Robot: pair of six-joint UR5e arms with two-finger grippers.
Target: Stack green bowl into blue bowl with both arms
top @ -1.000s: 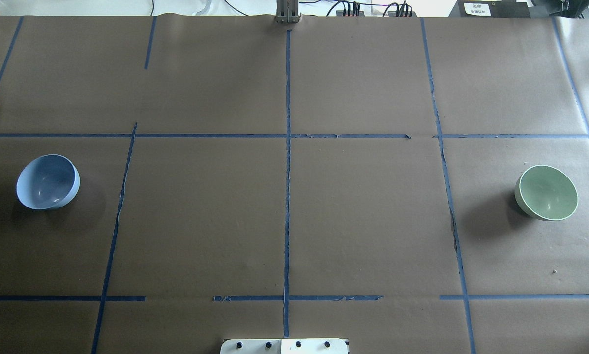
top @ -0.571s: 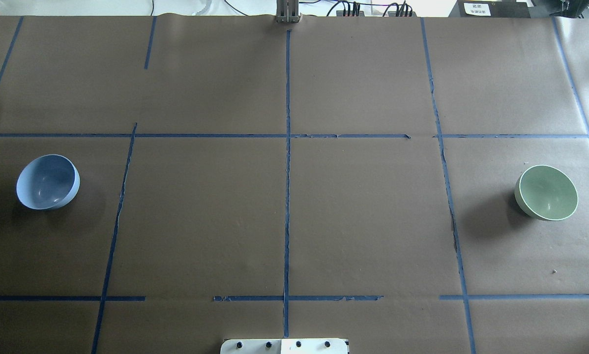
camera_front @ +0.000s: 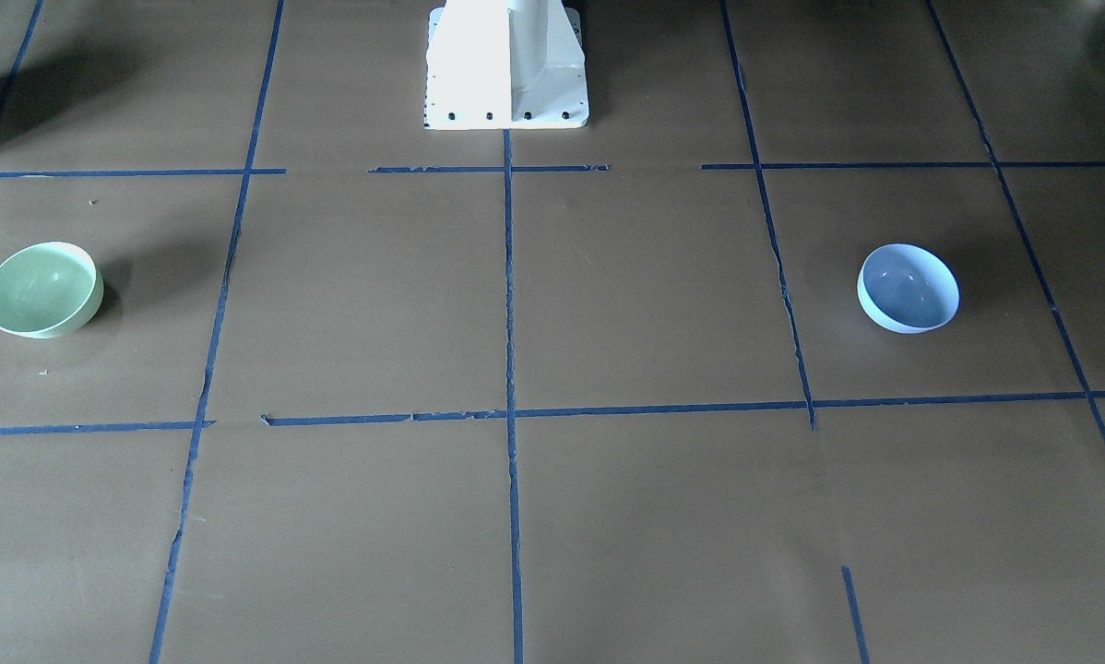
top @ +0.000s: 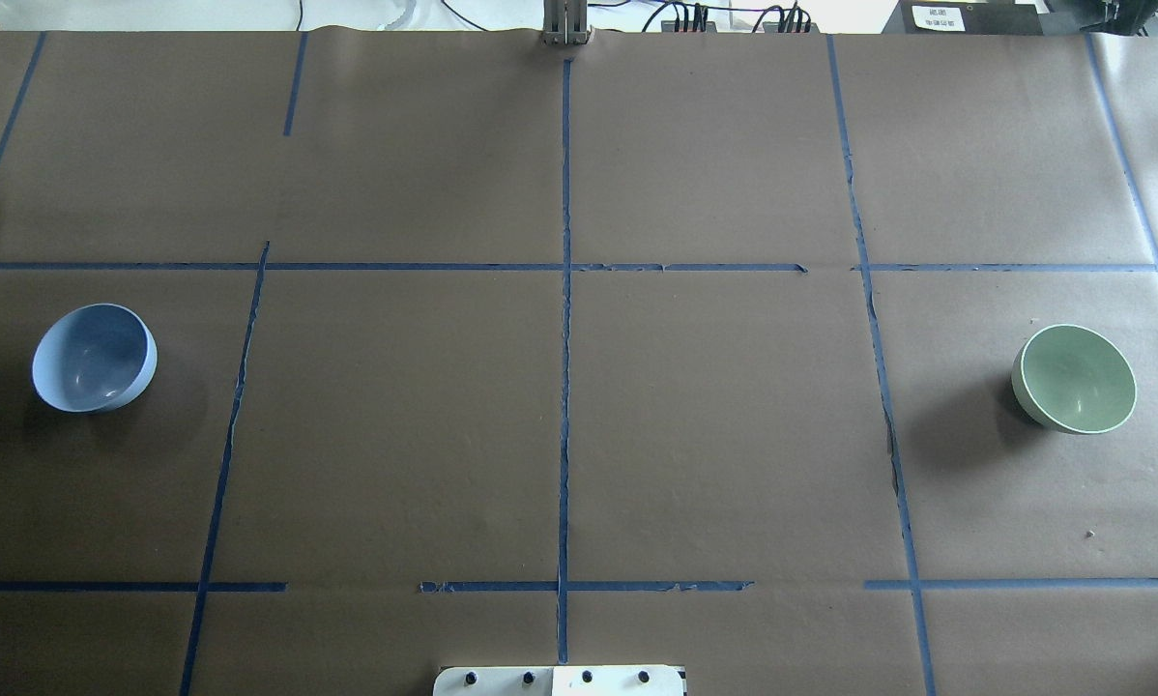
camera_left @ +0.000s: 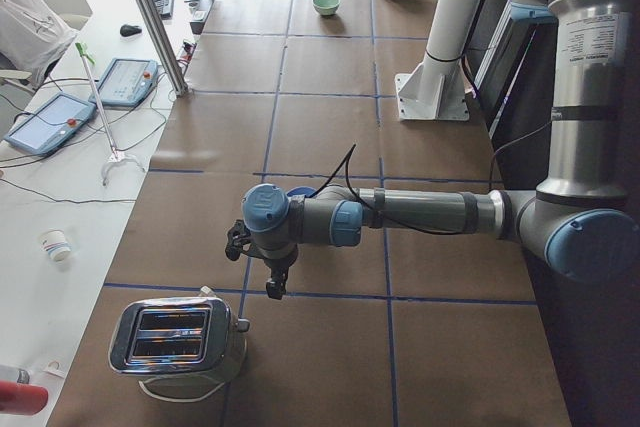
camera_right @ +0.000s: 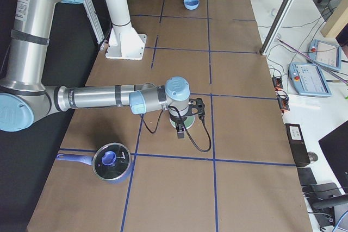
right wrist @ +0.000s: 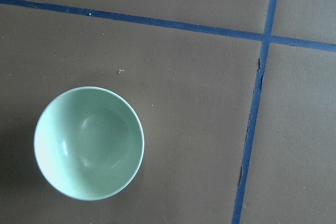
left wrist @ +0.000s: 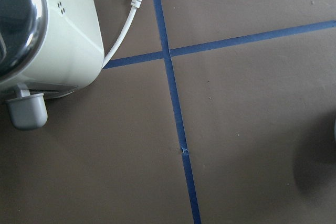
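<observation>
The blue bowl [top: 94, 358] stands upright at the table's left side, also in the front view [camera_front: 908, 288] and far off in the right side view [camera_right: 191, 3]. The green bowl [top: 1074, 378] stands upright at the right side, also in the front view [camera_front: 43, 289] and the right wrist view [right wrist: 89, 143]. Neither arm shows in the overhead or front views. In the left side view my left gripper [camera_left: 271, 285] hangs between the blue bowl and the toaster. In the right side view my right gripper [camera_right: 180, 130] hangs over the green bowl. Both grippers are open.
A chrome toaster [camera_left: 180, 337] with a white cord stands on the table near its left end, also in the left wrist view [left wrist: 42, 40]. A blue lidded pot [camera_right: 111, 162] sits near the right end. The white pedestal base [camera_front: 506, 65] is at the robot's side. Blue tape lines grid the brown paper.
</observation>
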